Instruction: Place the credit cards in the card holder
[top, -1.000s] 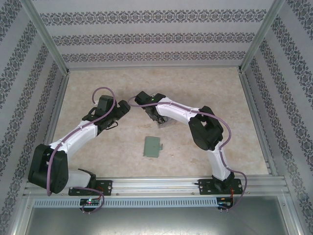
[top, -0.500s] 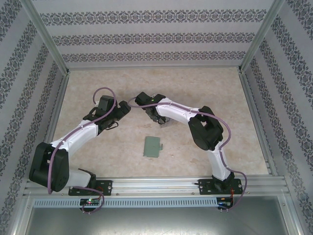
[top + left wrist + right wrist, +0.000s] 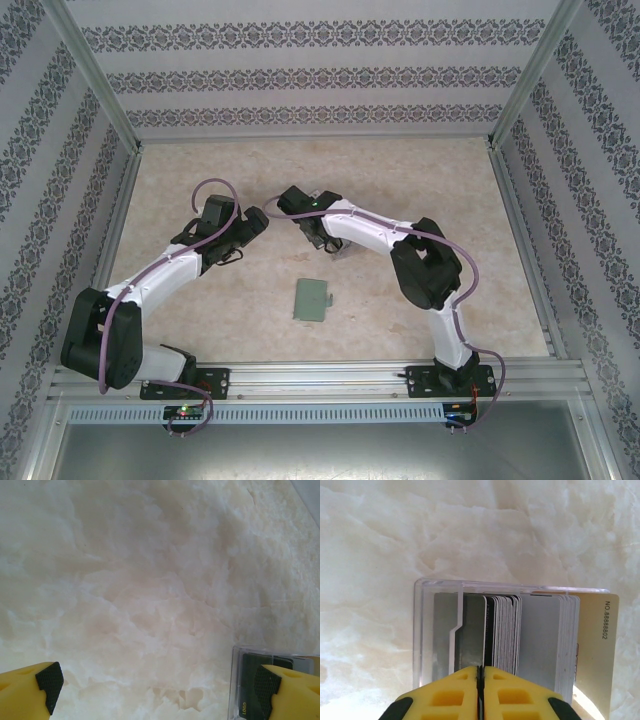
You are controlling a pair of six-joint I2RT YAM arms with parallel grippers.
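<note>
The sage-green card holder (image 3: 313,299) lies flat on the near side of the clear plastic box (image 3: 420,630), apart from it, towards the arm bases. I cannot tell whether it is folded open.

The credit cards (image 3: 502,630) stand on edge inside the box, packed in a row, with a tan numbered card (image 3: 597,645) at the box's right end. The right gripper (image 3: 481,677) is over the box, its jaws pressed together on the upper edge of one card, where the grey cards meet the dark ones. That card's edge runs straight away from the fingers, in line with their seam.

This arm is the nearer one. A lift should probably go straight up, since neighbouring cards press close and may drag along.

The left gripper (image 3: 157,682) hovers just left of the box, jaws spread wide and empty over the marble-look table (image 3: 200,170).
</note>
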